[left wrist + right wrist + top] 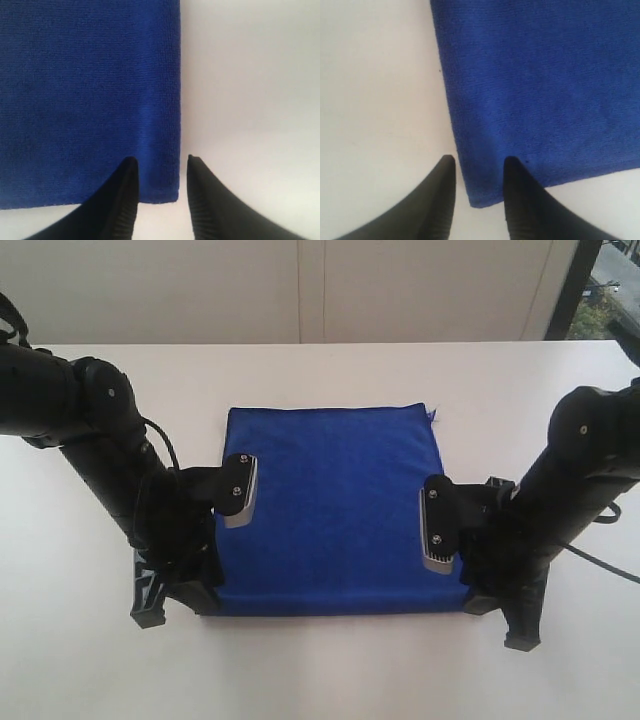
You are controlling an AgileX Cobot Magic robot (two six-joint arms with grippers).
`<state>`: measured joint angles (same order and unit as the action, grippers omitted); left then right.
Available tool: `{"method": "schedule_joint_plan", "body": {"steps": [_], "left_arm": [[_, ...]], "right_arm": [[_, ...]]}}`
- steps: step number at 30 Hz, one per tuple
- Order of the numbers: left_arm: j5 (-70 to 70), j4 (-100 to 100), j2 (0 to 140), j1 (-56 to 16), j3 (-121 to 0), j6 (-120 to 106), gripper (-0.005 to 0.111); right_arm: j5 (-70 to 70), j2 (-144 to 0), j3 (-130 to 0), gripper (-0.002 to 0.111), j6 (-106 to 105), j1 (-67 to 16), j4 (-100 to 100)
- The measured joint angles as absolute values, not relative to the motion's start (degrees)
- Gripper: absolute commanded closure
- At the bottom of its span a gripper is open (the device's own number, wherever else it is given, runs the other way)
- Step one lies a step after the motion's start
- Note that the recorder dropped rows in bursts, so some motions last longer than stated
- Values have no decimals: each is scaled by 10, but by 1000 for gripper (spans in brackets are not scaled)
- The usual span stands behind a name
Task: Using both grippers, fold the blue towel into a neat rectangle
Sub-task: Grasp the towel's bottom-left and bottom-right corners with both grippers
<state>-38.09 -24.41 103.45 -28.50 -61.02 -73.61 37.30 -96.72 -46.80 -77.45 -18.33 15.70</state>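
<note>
The blue towel (335, 510) lies flat on the white table (320, 670) as a squarish folded rectangle, with a tiny thread tag (433, 412) at its far right corner. My left gripper (178, 600) hangs open over the near left corner. In the left wrist view one finger is over the towel (90, 100) and the other over bare table, so the left gripper (161, 159) straddles the near edge. My right gripper (500, 618) is open at the near right corner. In the right wrist view the right gripper (479, 159) likewise straddles the edge of the towel (540, 90).
Bare white tabletop surrounds the towel on all sides. A pale wall (300, 290) runs behind the table's far edge, with a dark window frame (575, 290) at the back right. Both black arms slant in from the left and right sides.
</note>
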Motion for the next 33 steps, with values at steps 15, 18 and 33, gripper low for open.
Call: {"method": "schedule_joint_plan", "body": {"steps": [15,18,33], "left_arm": [[-381,-244,1035,-285,-610,-761,67],[-377,-244,1035,-285,-609,-764,67],[-320,-249,1037,-285,-566,-785,68]], "right_arm": [[367,-995,-468,77,-774,-183,157],[365,-995,-468,77,-774,-183,157],[361,-995,-468,77,-774,-183,165]]}}
